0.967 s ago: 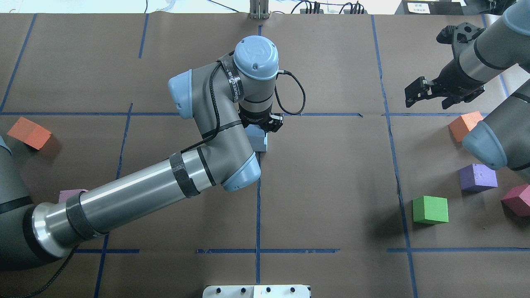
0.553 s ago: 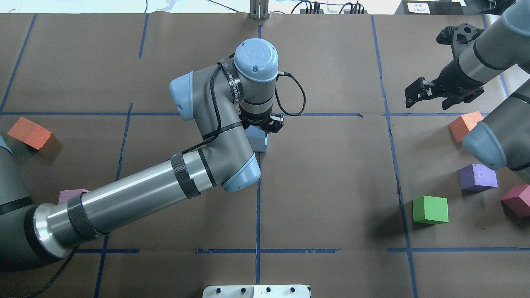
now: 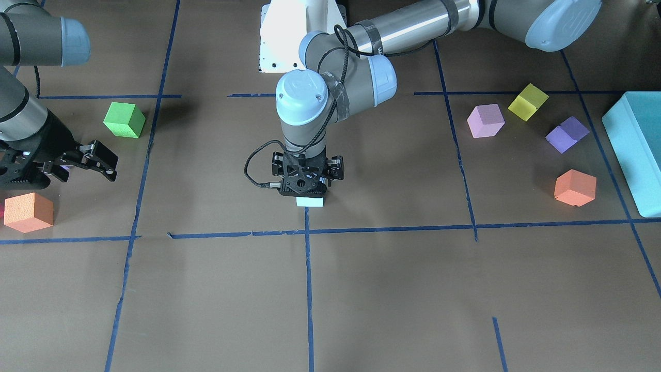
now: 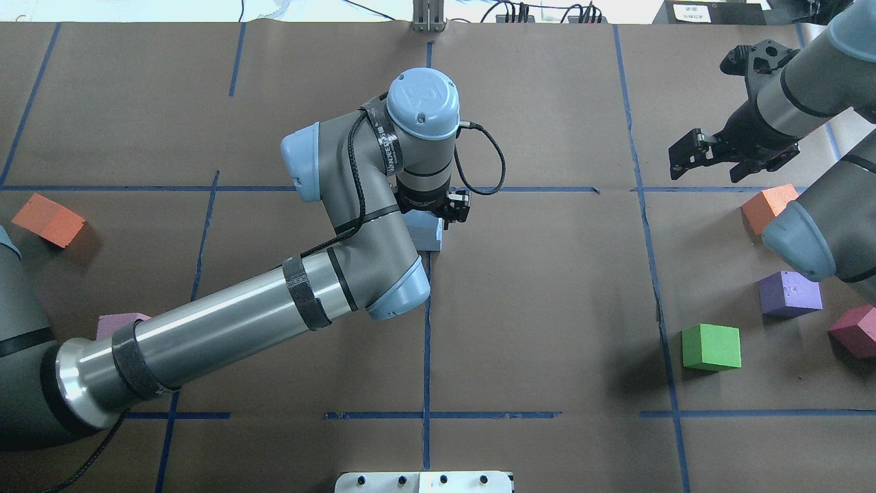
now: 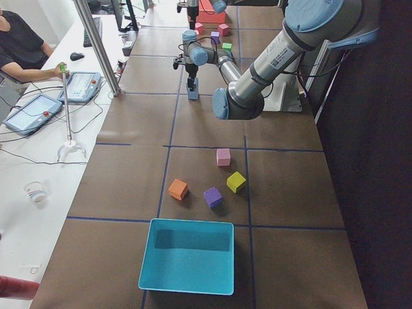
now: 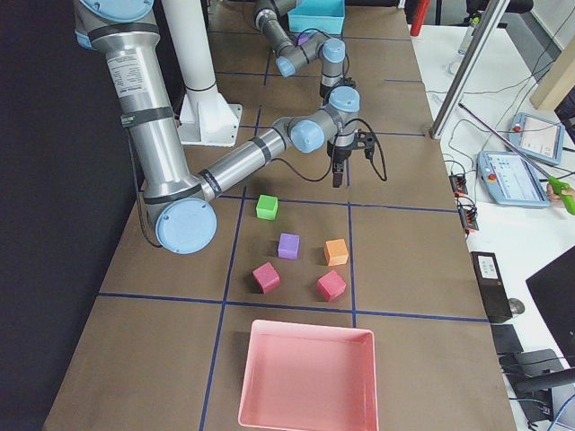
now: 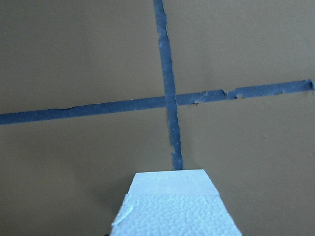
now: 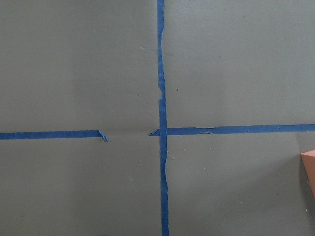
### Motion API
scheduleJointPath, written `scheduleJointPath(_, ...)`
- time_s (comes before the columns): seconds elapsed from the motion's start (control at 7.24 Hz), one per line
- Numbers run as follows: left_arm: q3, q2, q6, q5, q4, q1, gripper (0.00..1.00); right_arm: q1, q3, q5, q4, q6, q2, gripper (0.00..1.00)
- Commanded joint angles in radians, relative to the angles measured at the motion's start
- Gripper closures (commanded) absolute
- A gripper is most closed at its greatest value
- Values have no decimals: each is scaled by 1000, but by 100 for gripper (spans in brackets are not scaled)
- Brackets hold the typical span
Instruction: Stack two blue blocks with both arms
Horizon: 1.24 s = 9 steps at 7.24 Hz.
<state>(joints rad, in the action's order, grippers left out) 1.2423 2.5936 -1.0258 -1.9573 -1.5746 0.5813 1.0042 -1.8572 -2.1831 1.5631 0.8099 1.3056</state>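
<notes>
My left gripper (image 3: 309,192) points straight down at the table's middle, by a tape crossing. It is opening around a pale blue block (image 7: 174,206), which fills the bottom of the left wrist view. Blue foam (image 4: 428,234) shows under the wrist in the overhead view, and a pale block (image 3: 310,201) shows just below the gripper in the front view. From the left side the blue (image 5: 192,94) looks two blocks tall, but I cannot tell whether the two touch. My right gripper (image 4: 705,159) is open and empty, hovering at the far right above an orange cube (image 4: 770,207).
Green (image 4: 712,347), purple (image 4: 790,293) and magenta (image 4: 855,332) cubes lie on my right. Orange (image 4: 48,219), pink (image 3: 485,120), yellow (image 3: 528,102) and purple (image 3: 567,134) cubes lie on my left, next to a teal box (image 3: 632,150). A pink tray (image 6: 308,377) stands at the right end.
My left wrist has shifted slightly toward the robot over the blue foam. The right arm has barely moved.
</notes>
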Motion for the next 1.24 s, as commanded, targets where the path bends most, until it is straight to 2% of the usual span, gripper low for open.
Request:
scheduleJointPath(0.0, 35, -1, -2, 0, 13, 2, 0, -4, 7, 2, 0, 0, 0, 0)
scheduleJointPath(0.14, 110, -9, -5, 0, 46, 9, 0, -4, 7, 2, 0, 0, 0, 0)
scheduleJointPath(0.41, 298, -12, -8, 4, 196, 49, 0, -4, 9, 2, 0, 0, 0, 0)
scheduleJointPath(0.69, 351, -26, -8, 3, 214, 70, 0, -6, 15, 2, 0, 0, 0, 0)
scheduleJointPath(0.83, 437, -90, -5, -2, 214, 101, 0, -6, 15, 2, 0, -1, 0, 0)
scheduleJointPath(0.97, 563, -216, 16, -8, 206, 144, 0, -6, 16, 2, 0, -4, 0, 0)
scheduleJointPath(1.11, 627, -301, 106, -62, 209, 207, 0, 11, 13, -1, 0, -33, 0, 0)
